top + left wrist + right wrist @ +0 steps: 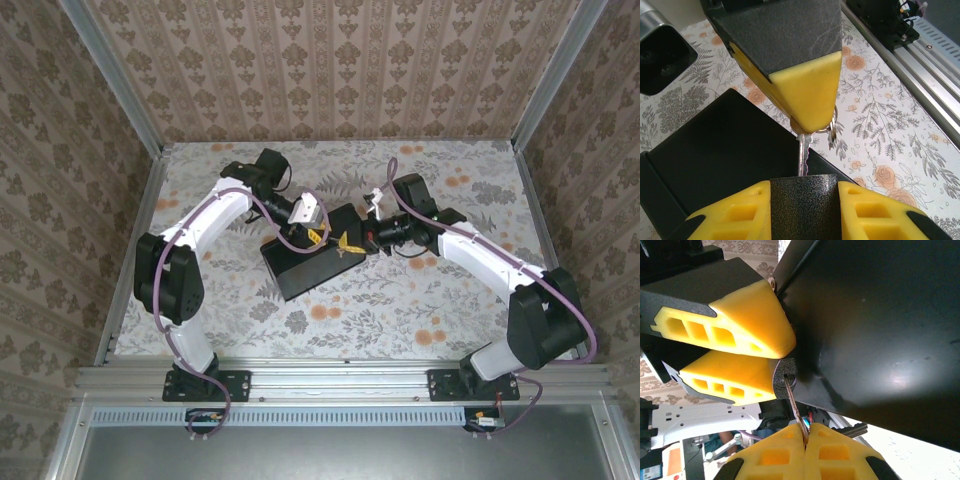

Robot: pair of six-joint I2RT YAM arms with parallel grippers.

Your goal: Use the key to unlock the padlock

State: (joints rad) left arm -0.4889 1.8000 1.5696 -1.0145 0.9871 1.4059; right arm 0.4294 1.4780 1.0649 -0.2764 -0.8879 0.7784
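Observation:
In the left wrist view my left gripper (804,192) is shut on the padlock (804,207), a small body with a black grainy surface held between its yellow fingers (730,215). The key (803,152) runs from the padlock's top up to the right gripper's yellow fingertip (812,95), with a key ring (832,131) beside it. In the right wrist view my right gripper (805,434) is shut on the key (793,402), whose tip sits in the keyhole of the padlock (785,379). From above, the left gripper (318,236) and right gripper (352,242) meet over the black box (305,270).
The black box (880,330) lies close behind the padlock, on the flowered cloth (400,300). The aluminium rail (920,75) runs along the table's near edge. Patterned walls (330,70) enclose the table on three sides.

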